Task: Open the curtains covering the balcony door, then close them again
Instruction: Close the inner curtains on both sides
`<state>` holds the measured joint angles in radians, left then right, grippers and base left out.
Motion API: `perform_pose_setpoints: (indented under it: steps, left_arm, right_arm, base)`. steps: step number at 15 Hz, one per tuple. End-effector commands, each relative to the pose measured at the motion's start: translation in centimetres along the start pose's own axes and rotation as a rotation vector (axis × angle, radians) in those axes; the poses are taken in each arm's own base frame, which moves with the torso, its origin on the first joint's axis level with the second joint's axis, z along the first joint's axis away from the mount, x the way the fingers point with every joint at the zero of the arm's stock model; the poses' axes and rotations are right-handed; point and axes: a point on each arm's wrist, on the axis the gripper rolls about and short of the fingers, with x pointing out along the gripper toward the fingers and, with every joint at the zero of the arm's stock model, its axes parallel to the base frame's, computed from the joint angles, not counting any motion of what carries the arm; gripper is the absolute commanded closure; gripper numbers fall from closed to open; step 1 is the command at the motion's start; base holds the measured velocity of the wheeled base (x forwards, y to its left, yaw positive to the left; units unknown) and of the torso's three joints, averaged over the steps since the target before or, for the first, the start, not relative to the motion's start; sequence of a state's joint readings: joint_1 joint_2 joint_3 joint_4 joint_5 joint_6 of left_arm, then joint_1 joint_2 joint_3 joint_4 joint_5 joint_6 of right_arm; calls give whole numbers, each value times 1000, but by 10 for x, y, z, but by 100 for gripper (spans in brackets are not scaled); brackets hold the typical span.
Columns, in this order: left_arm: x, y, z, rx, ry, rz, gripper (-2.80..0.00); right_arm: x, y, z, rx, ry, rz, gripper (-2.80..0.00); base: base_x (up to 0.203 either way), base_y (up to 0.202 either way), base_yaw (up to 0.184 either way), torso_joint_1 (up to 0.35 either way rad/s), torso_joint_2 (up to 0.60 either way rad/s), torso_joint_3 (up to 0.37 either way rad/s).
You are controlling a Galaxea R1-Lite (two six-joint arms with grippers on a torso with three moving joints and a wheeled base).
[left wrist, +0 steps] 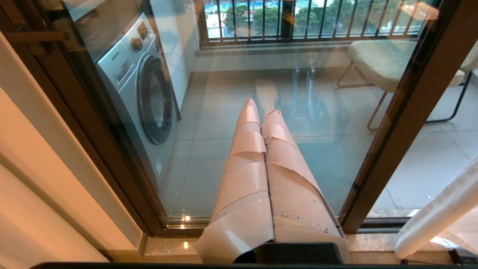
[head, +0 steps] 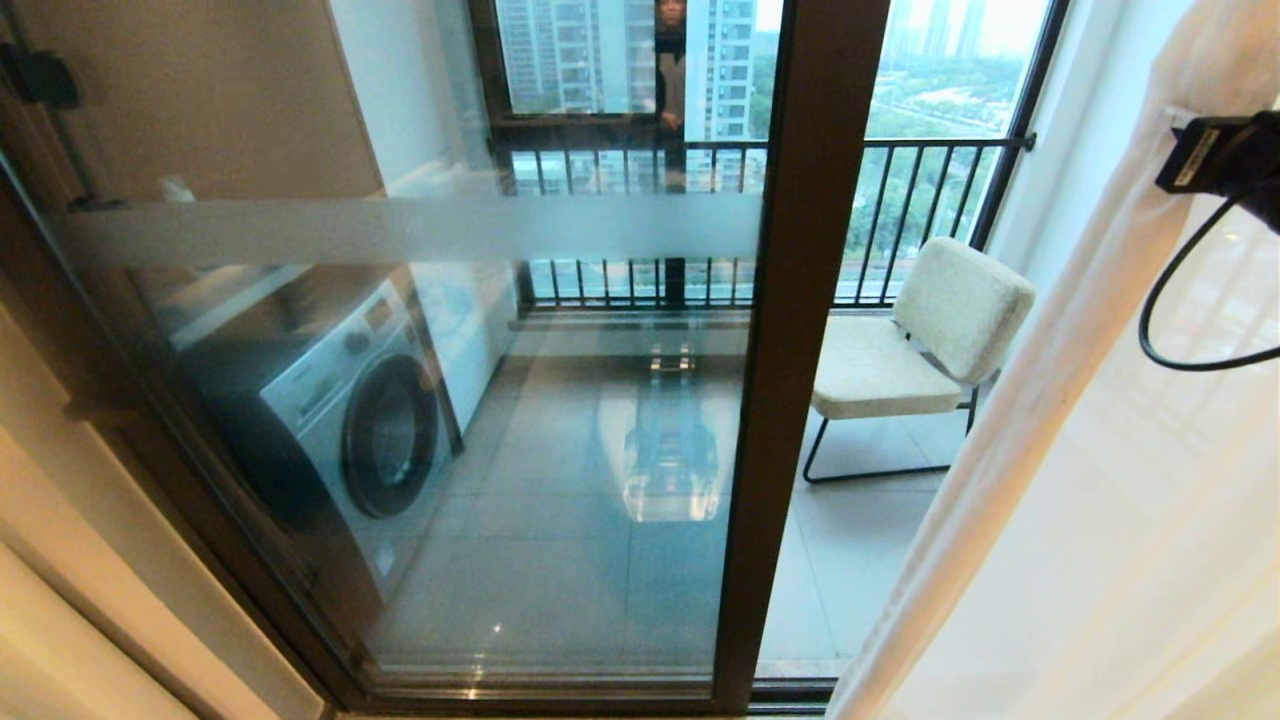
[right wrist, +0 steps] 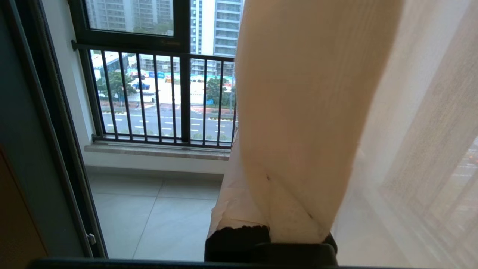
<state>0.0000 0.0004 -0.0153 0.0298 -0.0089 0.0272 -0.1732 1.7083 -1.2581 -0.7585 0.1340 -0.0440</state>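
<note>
Cream-white curtains point(head: 1050, 480) hang bunched at my right, leaving most of the balcony door point(head: 800, 330) bare, so its glass shows a washing machine point(head: 350, 420) on the left and a pale chair point(head: 925, 345) by the railing point(head: 700, 220). My right fingers point(right wrist: 276, 149), wrapped in tan tape, are raised beside the curtain edge and pressed together; the cloth lies so close against them that I cannot tell whether any of it is pinched between them. My left fingers point(left wrist: 263, 164) are clenched on nothing, low in front of the glass, pointing level towards the balcony.
</note>
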Motion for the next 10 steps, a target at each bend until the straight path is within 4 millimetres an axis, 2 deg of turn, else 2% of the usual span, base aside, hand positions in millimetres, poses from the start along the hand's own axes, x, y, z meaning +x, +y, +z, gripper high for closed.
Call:
perform_pose_setpoints:
  steps: [1,3,7,8,10]
  left_arm:
    - [0,0,0,0,-1,0,0]
    - [0,0,0,0,0,0,0]
    - [0,0,0,0,-1,0,0]
    - [0,0,0,0,0,0,0]
    - [0,0,0,0,0,0,0]
  right_arm:
    - [0,0,1,-5,-9,0,0]
    - [1,4,5,-7,-21,12,0]
    - [7,27,22,-48,-82,77,0]
    - [8,35,27,-48,-98,99,0]
    - [9,67,36,-48,-133,186,0]
  base:
    - [0,0,0,0,0,0]
    - [0,0,0,0,0,0]
    - [0,0,0,0,0,0]
    - [0,0,0,0,0,0]
    - [0,0,0,0,0,0]
